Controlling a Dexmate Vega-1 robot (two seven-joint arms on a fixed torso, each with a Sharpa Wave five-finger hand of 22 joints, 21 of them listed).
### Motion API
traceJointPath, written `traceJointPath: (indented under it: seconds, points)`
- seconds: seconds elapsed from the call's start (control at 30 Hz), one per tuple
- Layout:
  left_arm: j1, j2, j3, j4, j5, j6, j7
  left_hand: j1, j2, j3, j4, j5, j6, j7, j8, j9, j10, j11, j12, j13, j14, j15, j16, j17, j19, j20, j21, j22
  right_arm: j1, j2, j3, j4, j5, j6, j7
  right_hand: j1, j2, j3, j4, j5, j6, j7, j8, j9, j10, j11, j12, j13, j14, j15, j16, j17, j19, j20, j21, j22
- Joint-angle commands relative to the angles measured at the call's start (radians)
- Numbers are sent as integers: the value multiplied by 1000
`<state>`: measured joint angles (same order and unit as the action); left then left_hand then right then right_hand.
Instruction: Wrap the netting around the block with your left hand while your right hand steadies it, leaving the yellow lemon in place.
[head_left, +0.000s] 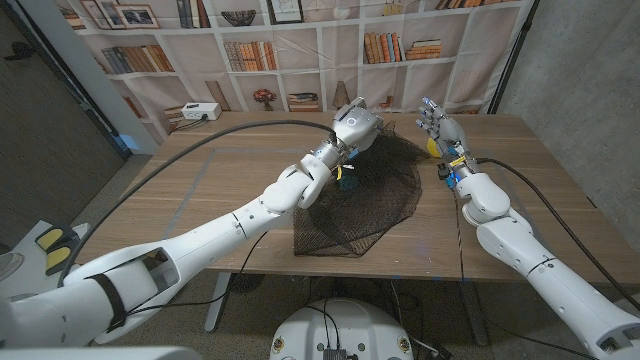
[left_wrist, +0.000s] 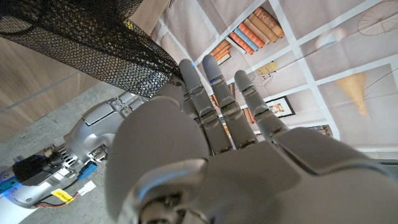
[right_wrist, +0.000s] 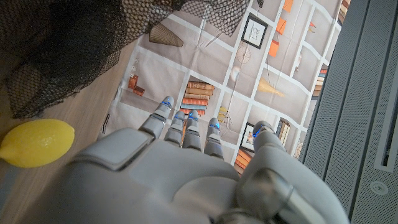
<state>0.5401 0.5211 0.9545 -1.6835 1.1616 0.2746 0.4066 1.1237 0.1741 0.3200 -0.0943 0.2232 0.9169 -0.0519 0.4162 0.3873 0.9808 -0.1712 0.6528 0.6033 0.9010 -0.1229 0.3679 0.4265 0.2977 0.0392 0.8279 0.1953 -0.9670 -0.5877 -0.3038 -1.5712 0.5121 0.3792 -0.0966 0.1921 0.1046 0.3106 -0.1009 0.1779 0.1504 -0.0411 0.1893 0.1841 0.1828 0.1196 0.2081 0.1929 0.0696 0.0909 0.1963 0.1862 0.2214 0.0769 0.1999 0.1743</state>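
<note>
The netting (head_left: 362, 195) lay spread on the worktop (head_left: 230, 190) as a dark sheet, long axis running from the near edge, where a corner reached almost to the worktop's front lip, toward the far side, where it bunched up into a raised mound. The block was not visible as such; my reading was that it sat under the middle of the netting, where a teal shape showed through, but its orientation and long axis could not be told through the mesh.

The left hand (head_left: 355, 127) was over the far left part of the netting, at the mound. In the left wrist view the fingers (left_wrist: 214, 106) reached out straight and close together, with an edge of netting (left_wrist: 81, 37) at the fingertips. They pinched the mesh.

The right hand (head_left: 440, 128) stood raised at the far right, just past the netting's right edge, fingers (right_wrist: 186, 127) apart and extended, holding nothing. The lemon (head_left: 432, 147) lay on the worktop just beside that hand, near the netting's edge; in the right wrist view the lemon (right_wrist: 36, 142) was clear of the mesh (right_wrist: 59, 53), not under it.

Judgement: the relation that mattered was the block lying to the left of the right hand, with the lemon between them. The left hand was plainly nearer the block. For the right hand to steady the block, it would need to cross over or around the lemon without nudging it.
</note>
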Motion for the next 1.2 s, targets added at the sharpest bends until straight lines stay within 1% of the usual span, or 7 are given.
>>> traceJointPath:
  seconds: [0.03,0.2,0.47,0.93,1.1,1.17,1.2]
  points:
    - [84,58,-90,-121,10,98,-7,-8,-5,9,5,11,43,10,11,0,-16,-29,6,-8,17,-105,-7,3,1,4,6,0,46,13,-27,26,-7,-16,16,2,-3,5,-5,5,5,0,9,1,7,0,3,4,5,1,4,2,12,-2,6,5]
    - [112,88,-125,-161,21,142,-85,-7,-7,12,5,13,31,10,2,-6,-16,-32,12,-2,23,-106,-12,7,3,2,9,0,67,20,-39,39,-12,-23,21,1,-3,5,-5,5,6,0,8,1,8,1,3,4,6,1,4,2,12,-2,6,5]
    - [136,73,-123,-157,121,267,-223,0,-15,16,-3,12,59,16,4,-19,9,-27,6,-34,48,-108,-13,13,18,-4,19,1,96,27,-53,55,-17,-31,30,1,-3,6,-5,5,6,-1,8,1,7,-1,2,5,7,1,4,3,13,-3,7,5]
    - [104,44,-106,-40,95,324,-370,4,-23,19,-11,7,77,23,-2,-39,37,-27,-3,-70,67,-109,-22,16,29,-6,31,2,105,29,-61,56,-19,-49,21,-2,-2,6,-3,4,5,-2,7,2,7,-3,1,5,6,1,4,5,14,-4,7,5]
    - [63,37,-69,1,126,360,-495,14,-36,16,-25,-2,82,23,-8,-48,52,-27,-6,-88,78,-109,-20,22,37,-14,38,3,106,31,-62,55,-23,-52,12,-3,-2,6,-2,4,6,-2,7,2,7,-3,0,5,8,1,4,5,14,-4,6,5]
    - [47,44,-57,2,130,355,-554,-62,-67,-22,5,-27,-28,-2,-73,-72,-19,-17,-48,-114,11,-93,-66,11,8,1,34,1,110,32,-64,58,-24,-53,14,-4,-2,6,-2,4,6,-2,7,2,6,-3,0,5,8,0,5,6,14,-4,6,5]
    - [43,47,-54,2,129,353,-569,-115,-94,-51,22,-29,-115,-30,-132,-95,-141,-7,-118,-144,-69,-88,-108,-4,-28,17,22,-1,112,33,-65,60,-25,-53,14,-4,-2,6,-2,4,6,-2,7,2,6,-3,0,5,8,0,5,6,14,-4,6,5]
